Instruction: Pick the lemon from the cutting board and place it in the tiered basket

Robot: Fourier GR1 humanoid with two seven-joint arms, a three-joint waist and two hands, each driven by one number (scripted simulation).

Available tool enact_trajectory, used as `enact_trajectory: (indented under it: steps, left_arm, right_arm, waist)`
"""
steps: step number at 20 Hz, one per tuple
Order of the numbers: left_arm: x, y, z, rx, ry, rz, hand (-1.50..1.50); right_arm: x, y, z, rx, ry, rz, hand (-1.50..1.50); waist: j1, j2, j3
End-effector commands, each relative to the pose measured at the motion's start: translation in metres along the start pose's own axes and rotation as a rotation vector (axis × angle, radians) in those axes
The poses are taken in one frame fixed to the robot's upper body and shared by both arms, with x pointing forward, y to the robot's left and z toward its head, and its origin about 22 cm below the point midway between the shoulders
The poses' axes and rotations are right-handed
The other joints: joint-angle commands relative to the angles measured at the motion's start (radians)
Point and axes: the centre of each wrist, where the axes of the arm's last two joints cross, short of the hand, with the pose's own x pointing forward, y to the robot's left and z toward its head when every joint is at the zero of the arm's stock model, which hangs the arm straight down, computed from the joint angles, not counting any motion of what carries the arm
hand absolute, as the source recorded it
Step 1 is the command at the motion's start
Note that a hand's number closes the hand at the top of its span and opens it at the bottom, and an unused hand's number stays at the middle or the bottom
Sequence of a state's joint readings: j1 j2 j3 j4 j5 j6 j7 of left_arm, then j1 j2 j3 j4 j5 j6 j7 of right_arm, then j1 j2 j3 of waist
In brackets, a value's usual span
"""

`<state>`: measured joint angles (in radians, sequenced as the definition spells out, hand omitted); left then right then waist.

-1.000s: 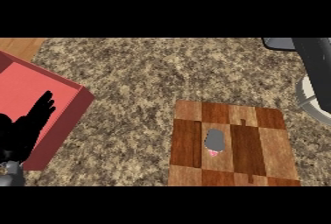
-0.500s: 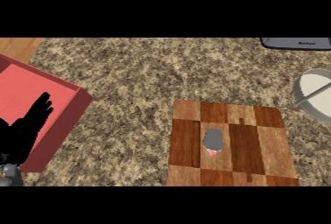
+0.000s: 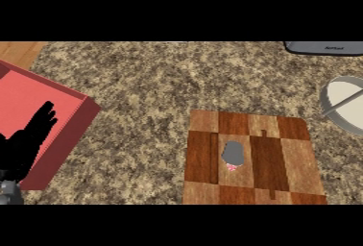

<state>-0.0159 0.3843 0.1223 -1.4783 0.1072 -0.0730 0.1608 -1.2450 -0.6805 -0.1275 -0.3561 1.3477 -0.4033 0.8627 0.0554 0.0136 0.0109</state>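
My left hand (image 3: pixel 27 144) rests with fingers straight over the smooth red box (image 3: pixel 50 103). A grey oval thing (image 3: pixel 233 153) lies on the checkered wooden board (image 3: pixel 273 158).

Speckled brown, tan and black granite pattern across the bench (image 3: pixel 177 81). Patchwork of dark reddish-brown and pale honey wood blocks on the cutting board (image 3: pixel 273 158). Grey oval item (image 3: pixel 233 153) with a small pink-and-white spot at its lower end, lying on the board. Flat salmon-red inside and darker maroon walls on the box (image 3: pixel 67 139) at left. Solid black left robot hand (image 3: pixel 25 144) above a grey wrist. Pale cream with grey rim on the round basket tier (image 3: pixel 344 103) at right. Plain orange-tan wood in the upper left corner.
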Motion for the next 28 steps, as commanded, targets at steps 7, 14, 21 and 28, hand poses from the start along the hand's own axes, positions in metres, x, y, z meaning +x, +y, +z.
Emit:
enact_trajectory:
  steps: [7, 14, 21, 28]
  left_arm:
    - [-0.030, -0.007, 0.002, 0.012, 0.126, 0.030, 0.00]
    - [-0.027, -0.023, -0.002, 0.001, 0.112, 0.030, 0.00]
    - [-0.034, -0.006, 0.007, 0.002, 0.127, 0.015, 0.00]
    - [-0.041, -0.008, 0.005, -0.001, 0.115, 0.022, 0.00]
  right_arm:
    - [-0.020, -0.031, -0.043, 0.053, -0.154, 0.305, 1.50]
    - [-0.017, -0.033, -0.044, 0.150, -0.191, 0.393, 1.50]
    - [-0.045, -0.004, -0.047, 0.438, 0.058, 0.419, 1.50]
    - [-0.058, 0.011, -0.044, 0.457, 0.274, 0.335, -1.50]
  waist:
    - [-0.011, 0.006, -0.011]
    - [-0.012, 0.007, -0.011]
    - [-0.007, 0.012, -0.010]
    - [-0.012, 0.010, -0.010]
